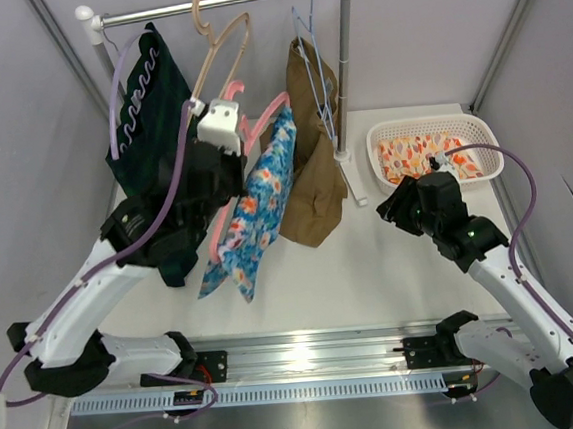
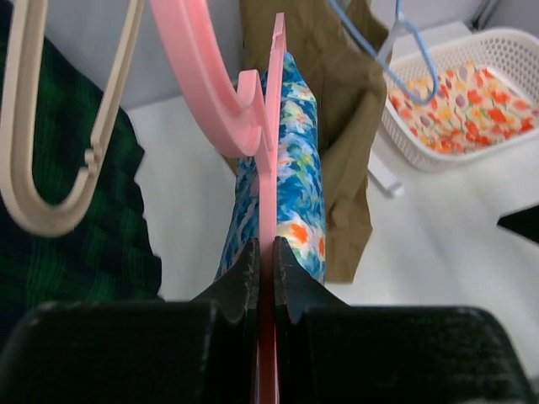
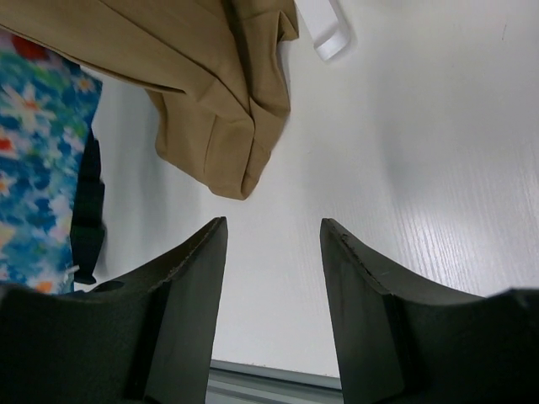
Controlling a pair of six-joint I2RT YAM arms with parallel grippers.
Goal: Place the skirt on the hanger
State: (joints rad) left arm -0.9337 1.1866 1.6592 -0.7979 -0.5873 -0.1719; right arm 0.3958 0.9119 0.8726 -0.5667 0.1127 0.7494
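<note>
**Status.** The left end effector point(image 2: 265, 252) is pinched narrow on the thin edge of the pink hanger point(image 2: 198, 80). It holds the hanger up just below the rail point(image 1: 218, 2), near the rail's middle. The skirt point(image 1: 260, 202), blue floral, hangs from that hanger and trails down from the rail toward the table point(image 1: 371, 257). Whether it is clipped or only draped cannot be told. The hanger's hook is not on the rail. The right end effector point(image 3: 272, 225) stands wide and carries nothing, low and to the right of the rail, near the basket point(image 1: 429, 122).

**Risks (judged, not observed).**
- The grip is an edge pinch on smooth plastic. The skirt's weight could turn the hanger between the pads, so the cloth slides off the lower arm.
- The space under the rail is crowded. A beige hanger point(image 2: 46, 223) hangs to one side and a brown garment point(image 1: 313, 172) to the other, and the hook could snag either on its way up.
- The right arm is too far from the rail to catch a slip.

**Surface and room.** The table is white and smooth and offers cloth little hold. Grey walls point(image 1: 20, 147) close in at both ends of the rail, which limits sideways swing.
</note>
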